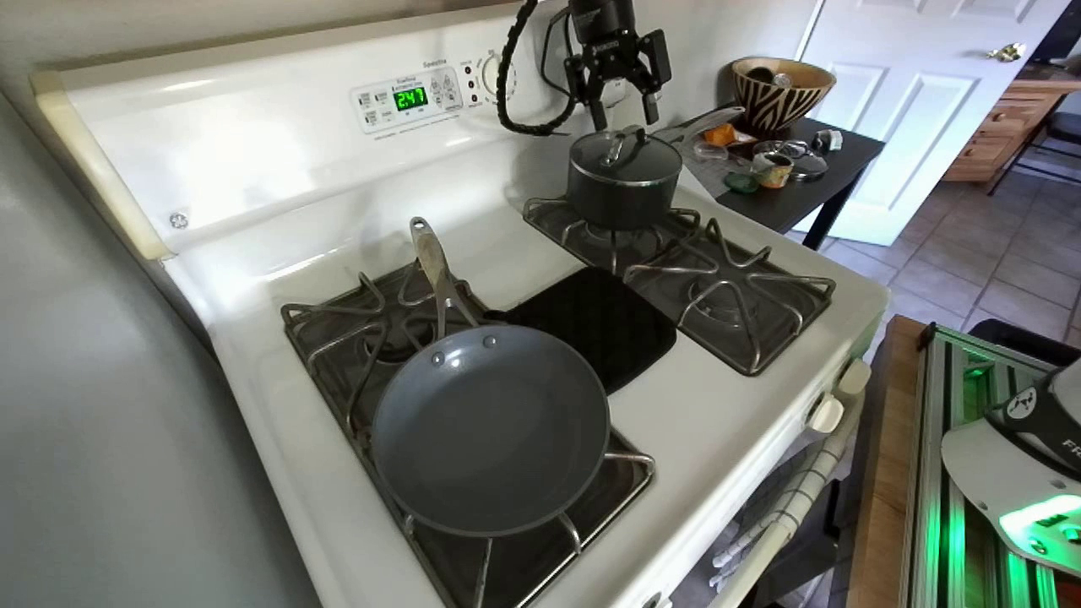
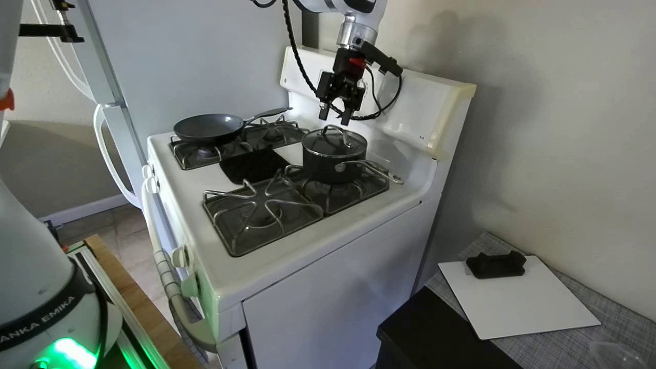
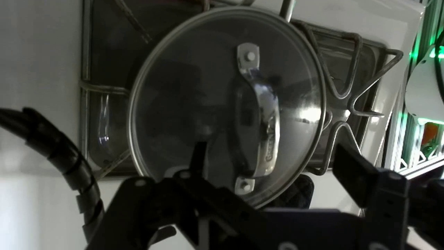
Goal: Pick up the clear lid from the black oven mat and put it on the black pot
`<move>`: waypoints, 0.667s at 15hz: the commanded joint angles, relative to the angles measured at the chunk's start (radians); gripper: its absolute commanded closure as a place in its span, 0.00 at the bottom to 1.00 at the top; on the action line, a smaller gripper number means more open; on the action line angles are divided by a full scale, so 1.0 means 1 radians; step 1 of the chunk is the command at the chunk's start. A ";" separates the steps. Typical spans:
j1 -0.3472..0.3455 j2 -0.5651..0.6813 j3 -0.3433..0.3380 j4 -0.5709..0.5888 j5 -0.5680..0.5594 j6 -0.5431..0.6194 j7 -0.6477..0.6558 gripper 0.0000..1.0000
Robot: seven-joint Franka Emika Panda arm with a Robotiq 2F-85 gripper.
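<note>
The glass lid (image 3: 208, 100) sits on the black saucepan (image 1: 621, 200). Above it the gripper (image 1: 624, 113) hangs spread wide, holding nothing; placement looks done, so rise straight, clearing the lid handle (image 3: 269, 121).

One white stove (image 1: 692, 409) has one round grey frying pan (image 1: 490, 435), one flat black mat (image 1: 610, 328), one round black pot (image 1: 621, 201) and one clear glass lid (image 3: 215, 104).

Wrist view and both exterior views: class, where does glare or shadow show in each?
Wrist view: bright glare on the round clear glass lid; in an exterior view, pale glare on the long white stove back panel; in an exterior view, soft-edged shadow on the beige wall.
</note>
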 commanded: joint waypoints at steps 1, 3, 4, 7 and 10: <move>-0.014 -0.075 0.015 -0.044 0.037 0.051 -0.029 0.00; -0.015 -0.126 0.017 -0.077 0.059 0.088 -0.042 0.00; -0.014 -0.152 0.016 -0.094 0.069 0.110 -0.048 0.00; -0.005 -0.247 0.008 -0.183 0.110 0.249 -0.001 0.00; 0.008 -0.337 0.004 -0.284 0.128 0.394 0.007 0.00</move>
